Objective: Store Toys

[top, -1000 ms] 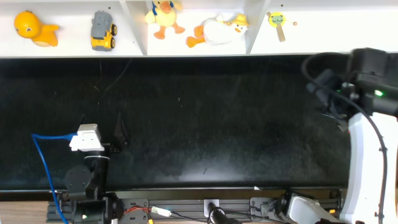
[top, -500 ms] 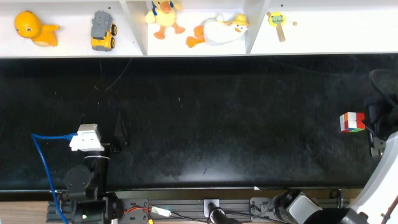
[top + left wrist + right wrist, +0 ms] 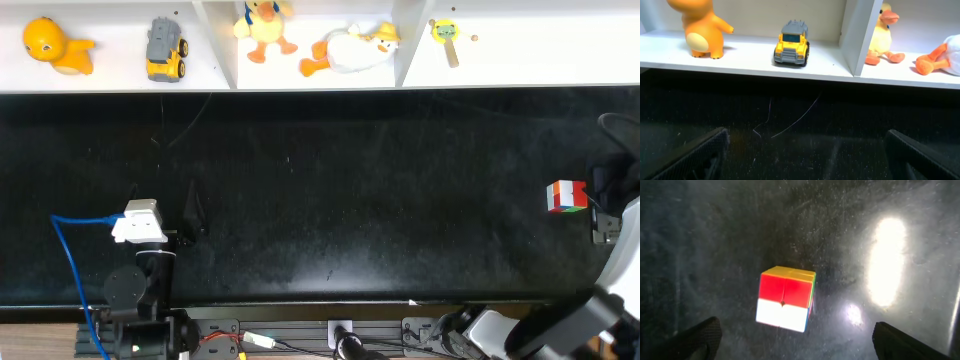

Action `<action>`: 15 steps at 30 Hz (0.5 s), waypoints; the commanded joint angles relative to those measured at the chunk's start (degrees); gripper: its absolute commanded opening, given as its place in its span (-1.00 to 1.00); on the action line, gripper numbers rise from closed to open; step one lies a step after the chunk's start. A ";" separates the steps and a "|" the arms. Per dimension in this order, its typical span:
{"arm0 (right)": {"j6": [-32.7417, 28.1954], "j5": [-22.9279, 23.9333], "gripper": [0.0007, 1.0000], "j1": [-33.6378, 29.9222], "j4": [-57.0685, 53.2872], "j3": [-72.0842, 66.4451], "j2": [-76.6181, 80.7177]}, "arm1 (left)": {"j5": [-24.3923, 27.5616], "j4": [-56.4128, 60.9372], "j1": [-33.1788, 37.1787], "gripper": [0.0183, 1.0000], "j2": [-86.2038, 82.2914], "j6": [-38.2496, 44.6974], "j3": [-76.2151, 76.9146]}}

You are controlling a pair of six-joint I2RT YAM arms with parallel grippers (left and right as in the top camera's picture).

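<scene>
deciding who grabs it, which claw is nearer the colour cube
Right. The right claw hangs open directly over the colour cube; the left claw sits far across the black table, on its left side.

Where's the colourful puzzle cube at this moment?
The puzzle cube sits alone on the black table at the top view's far right, far from the shelf. The right gripper hangs above it, open and not touching.

a small puzzle cube (image 3: 566, 197), showing red, white and yellow faces, is sitting flat on the black table (image 3: 350, 200) near its right edge. an orange figure (image 3: 56, 44), a yellow truck (image 3: 165, 50), a yellow duck plush (image 3: 263, 25), a white duck plush (image 3: 352, 48) and a small yellow rattle (image 3: 446, 35) are resting in the white shelf (image 3: 300, 82).
</scene>
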 commanded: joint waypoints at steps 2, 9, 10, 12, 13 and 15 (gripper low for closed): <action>1.16 0.70 1.00 -0.07 1.31 -0.42 4.74 | -0.35 0.28 0.22 1.00 -0.59 -0.63 -0.50; 1.29 0.66 0.99 -0.04 3.91 -0.44 8.96 | -0.35 0.28 0.22 1.00 -0.59 -0.63 -0.50; 1.29 0.66 0.99 0.00 4.15 -0.46 9.49 | -0.35 0.28 0.22 1.00 -0.59 -0.63 -0.50; 1.38 0.72 1.00 0.37 4.66 -0.52 10.19 | -0.35 0.31 0.22 1.00 -0.59 -0.63 -0.50; 1.51 0.72 1.00 0.68 4.94 -0.57 10.49 | -0.35 0.31 0.22 1.00 -0.59 -0.63 -0.50; 1.55 0.68 1.00 1.31 5.77 -0.68 10.91 | -0.35 0.28 0.22 1.00 -0.59 -0.63 -0.50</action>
